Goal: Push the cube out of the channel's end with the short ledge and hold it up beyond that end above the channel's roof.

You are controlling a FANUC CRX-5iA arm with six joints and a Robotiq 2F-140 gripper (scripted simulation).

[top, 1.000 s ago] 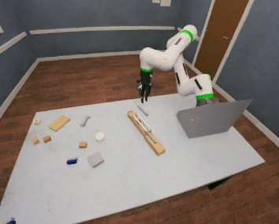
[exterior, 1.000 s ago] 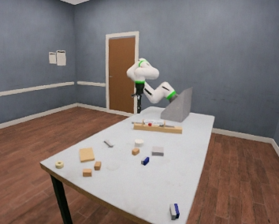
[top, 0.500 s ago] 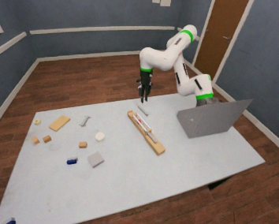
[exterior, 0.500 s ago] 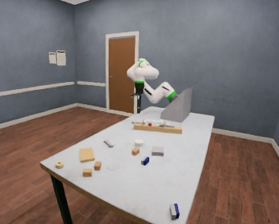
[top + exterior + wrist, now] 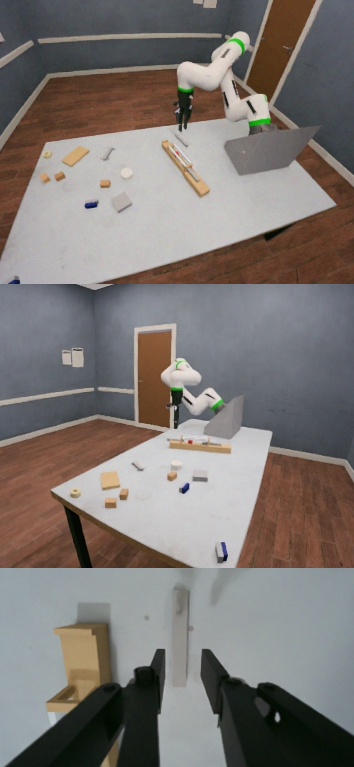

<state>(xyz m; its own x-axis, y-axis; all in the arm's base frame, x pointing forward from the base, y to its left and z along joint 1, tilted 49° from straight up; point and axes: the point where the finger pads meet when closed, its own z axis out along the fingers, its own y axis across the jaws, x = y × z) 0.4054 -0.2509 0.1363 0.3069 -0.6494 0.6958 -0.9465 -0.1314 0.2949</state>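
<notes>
The channel is a long wooden base with a clear roof, lying in the middle of the white table. A small red cube sits inside it near the far end. A thin grey stick lies flat on the table beside that far end. My gripper hangs point-down a little above the stick, fingers slightly apart with nothing between them. In the wrist view the base's end shows to the left of the fingers.
A grey wedge stands at the right by the arm's base. On the left lie a wooden plate, a wrench, a white disc, a grey tile, a blue block and small wooden blocks.
</notes>
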